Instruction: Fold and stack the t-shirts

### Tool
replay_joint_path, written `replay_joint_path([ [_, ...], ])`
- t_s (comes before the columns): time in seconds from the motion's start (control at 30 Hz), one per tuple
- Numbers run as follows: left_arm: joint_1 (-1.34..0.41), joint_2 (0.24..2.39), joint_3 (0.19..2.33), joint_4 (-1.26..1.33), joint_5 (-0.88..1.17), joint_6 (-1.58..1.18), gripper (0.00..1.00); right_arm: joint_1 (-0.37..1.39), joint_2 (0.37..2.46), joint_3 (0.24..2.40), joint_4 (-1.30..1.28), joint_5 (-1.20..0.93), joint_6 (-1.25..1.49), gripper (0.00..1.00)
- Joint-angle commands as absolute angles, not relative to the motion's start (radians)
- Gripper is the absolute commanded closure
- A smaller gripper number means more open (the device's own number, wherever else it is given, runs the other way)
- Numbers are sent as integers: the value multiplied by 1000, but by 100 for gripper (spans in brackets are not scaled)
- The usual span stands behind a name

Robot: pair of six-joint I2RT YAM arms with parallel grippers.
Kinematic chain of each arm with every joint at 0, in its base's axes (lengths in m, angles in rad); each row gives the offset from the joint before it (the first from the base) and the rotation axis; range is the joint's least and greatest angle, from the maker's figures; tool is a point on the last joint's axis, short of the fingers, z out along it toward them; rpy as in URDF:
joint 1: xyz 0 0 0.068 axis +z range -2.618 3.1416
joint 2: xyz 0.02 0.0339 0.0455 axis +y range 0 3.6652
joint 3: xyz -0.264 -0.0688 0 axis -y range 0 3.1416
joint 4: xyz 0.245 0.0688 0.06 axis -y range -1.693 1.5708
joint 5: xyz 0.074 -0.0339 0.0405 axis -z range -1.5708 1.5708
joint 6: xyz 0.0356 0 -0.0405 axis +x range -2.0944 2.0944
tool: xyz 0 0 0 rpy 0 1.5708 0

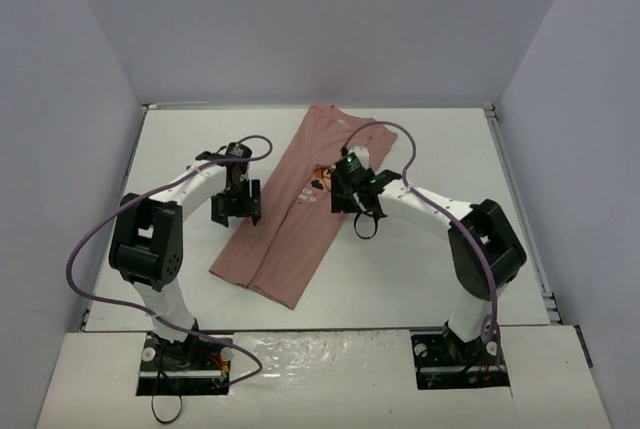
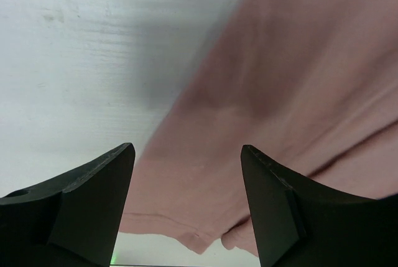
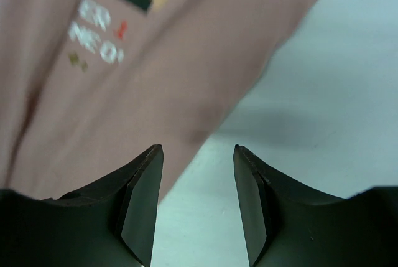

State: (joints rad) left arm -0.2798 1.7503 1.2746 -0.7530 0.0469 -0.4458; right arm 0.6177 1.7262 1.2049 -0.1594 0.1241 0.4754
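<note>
The dusty-pink t-shirt (image 1: 300, 211) lies on the white table, folded lengthwise into a long narrow strip from the back middle to the front left. Its pixel print and white text show in the right wrist view (image 3: 99, 37). My left gripper (image 1: 236, 211) is open and empty above the strip's left edge; the left wrist view shows the cloth (image 2: 280, 111) and its hem corner between the fingers. My right gripper (image 1: 345, 201) is open and empty over the strip's right edge, beside the print.
The white table (image 1: 430, 249) is walled by grey panels at left, right and back. Purple cables loop from both arms. Bare table surface lies left of the shirt (image 2: 81, 61) and right of it (image 3: 323, 93).
</note>
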Motion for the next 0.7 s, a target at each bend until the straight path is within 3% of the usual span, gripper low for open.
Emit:
replay_joint_path([
  [0.0, -270, 1753, 1265, -733, 30, -421, 34, 721, 1747, 1168, -113, 207, 611, 54],
  [0.37, -274, 1763, 1113, -664, 82, -484, 34, 834, 1857, 1101, -102, 251, 631, 54],
  [0.67, -418, 1707, 954, -553, 148, -689, 34, 764, 1692, 877, -107, 287, 626, 54],
])
